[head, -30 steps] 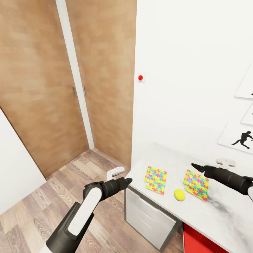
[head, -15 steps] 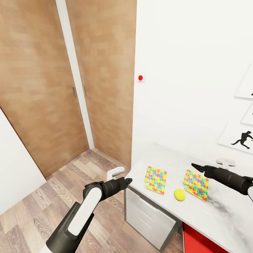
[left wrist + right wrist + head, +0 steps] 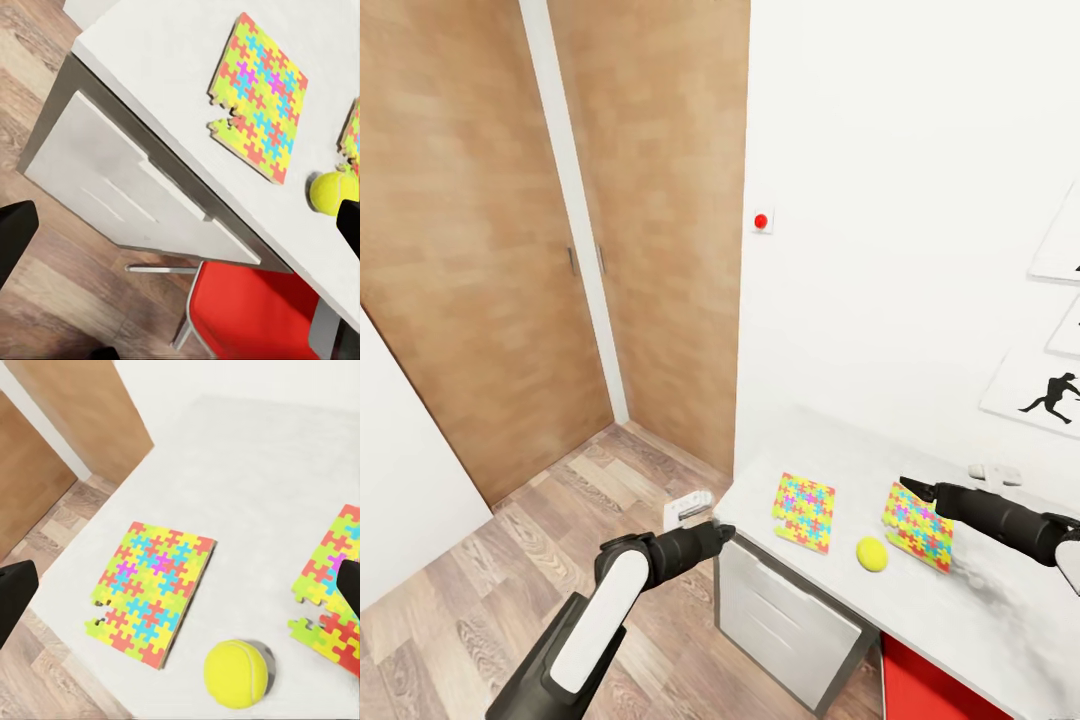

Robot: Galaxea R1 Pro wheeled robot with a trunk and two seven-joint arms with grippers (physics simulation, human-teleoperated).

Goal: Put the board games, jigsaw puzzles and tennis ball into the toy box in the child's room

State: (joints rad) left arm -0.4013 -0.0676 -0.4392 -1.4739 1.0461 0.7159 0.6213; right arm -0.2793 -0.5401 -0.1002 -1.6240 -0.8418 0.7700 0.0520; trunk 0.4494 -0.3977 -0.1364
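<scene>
Two colourful jigsaw puzzles lie flat on the pale grey table (image 3: 1000, 610): one (image 3: 804, 512) near its left end, the other (image 3: 918, 527) further right. A yellow tennis ball (image 3: 871, 553) rests between them, towards the front edge. My left gripper (image 3: 725, 530) hovers open just off the table's left end, at the height of its top. My right gripper (image 3: 905, 485) is open above the right-hand puzzle, holding nothing. The right wrist view looks down on the left puzzle (image 3: 150, 589) and the ball (image 3: 236, 673). The board games, the bed and the toy box are out of view.
A white drawer unit (image 3: 780, 610) sits under the table's left end, with a red chair seat (image 3: 930, 690) beside it. Wooden wardrobe doors (image 3: 480, 250) stand at the left behind a strip of wood-plank floor (image 3: 510, 560). Silhouette pictures (image 3: 1050, 395) hang on the white wall.
Both arms have sunk slightly. The left gripper is lower beside the table end, and the right gripper is lower over the right-hand puzzle. The toys have not moved.
</scene>
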